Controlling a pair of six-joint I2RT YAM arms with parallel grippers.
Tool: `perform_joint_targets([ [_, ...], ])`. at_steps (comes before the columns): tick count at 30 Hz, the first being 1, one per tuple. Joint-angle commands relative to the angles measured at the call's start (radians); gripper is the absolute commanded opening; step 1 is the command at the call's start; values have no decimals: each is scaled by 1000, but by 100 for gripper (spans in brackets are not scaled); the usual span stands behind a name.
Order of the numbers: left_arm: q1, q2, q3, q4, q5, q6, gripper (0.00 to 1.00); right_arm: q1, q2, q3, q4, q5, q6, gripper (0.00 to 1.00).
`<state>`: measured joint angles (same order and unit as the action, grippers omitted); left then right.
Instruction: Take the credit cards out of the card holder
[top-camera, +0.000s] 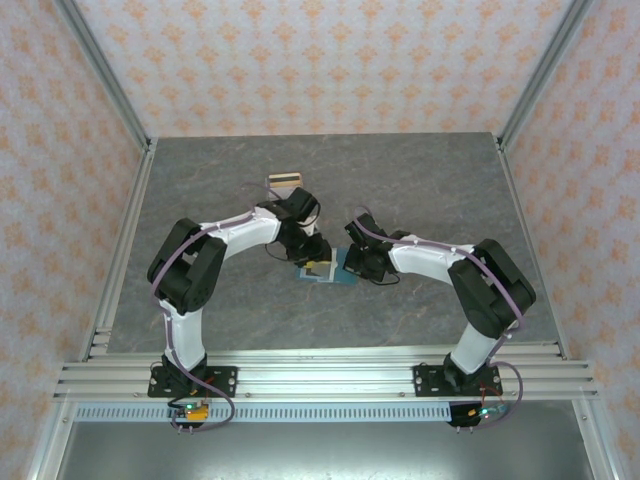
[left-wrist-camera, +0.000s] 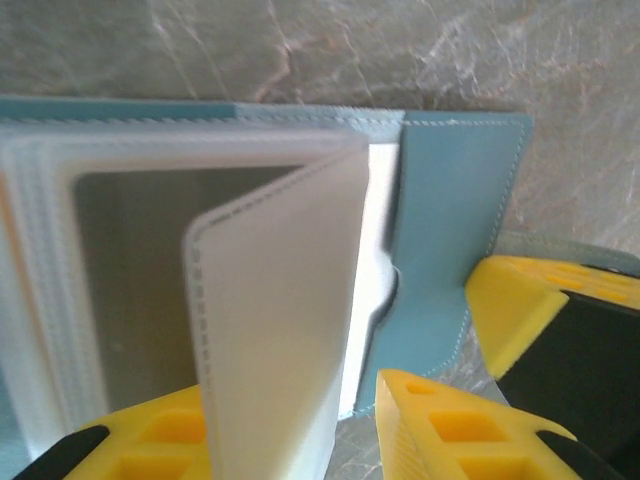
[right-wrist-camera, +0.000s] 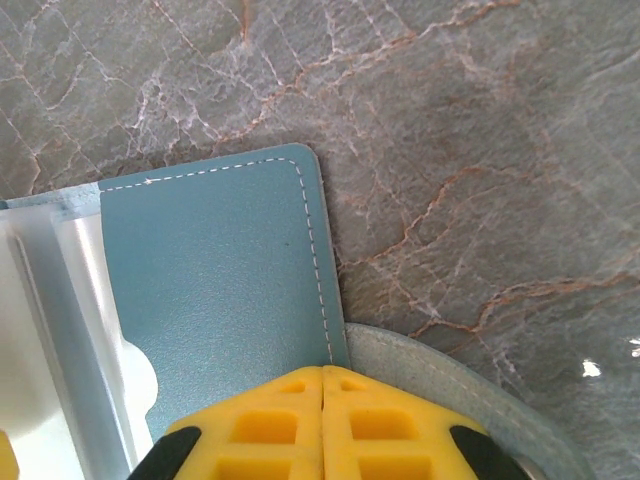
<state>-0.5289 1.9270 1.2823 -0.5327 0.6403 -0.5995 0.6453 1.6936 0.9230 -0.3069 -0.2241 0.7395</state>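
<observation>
The card holder (top-camera: 338, 276) is laid open at the middle of the table (top-camera: 430, 180), its cover pinned by the right end effector (right-wrist-camera: 322, 400), fingers (right-wrist-camera: 262, 425) pressed together. A floppy clear sleeve (left-wrist-camera: 280, 300) is straddled by the spread left end effector (left-wrist-camera: 290, 420). The thin, slick credit cards (top-camera: 284, 181), some lying farther back, are probably best nipped at an exposed edge.

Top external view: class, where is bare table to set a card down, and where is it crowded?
Bare table: far right corner, between right arm and side rail; far left, between left arm and wall; near strip between card holder and front rail. Crowded: the centre, where left gripper and right gripper meet at the holder, plus the card pile.
</observation>
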Motion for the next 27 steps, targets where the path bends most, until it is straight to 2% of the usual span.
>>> perform_joint_targets([
  [1, -6, -11, 31, 33, 65, 15, 35, 4, 6, -5, -58, 69, -14, 8],
  [7, -20, -11, 7, 184, 174, -65, 43, 4, -86, -58, 2, 94, 4, 12],
  [14, -28, 23, 7, 277, 197, -137, 49, 1, -222, -161, 71, 156, 45, 20],
  [21, -32, 35, 31, 218, 130, -119, 48, -1, -311, -191, 103, 151, 36, 21],
  [27, 20, -88, -8, 182, 51, -93, 46, -1, -320, -144, 128, 48, 1, 22],
])
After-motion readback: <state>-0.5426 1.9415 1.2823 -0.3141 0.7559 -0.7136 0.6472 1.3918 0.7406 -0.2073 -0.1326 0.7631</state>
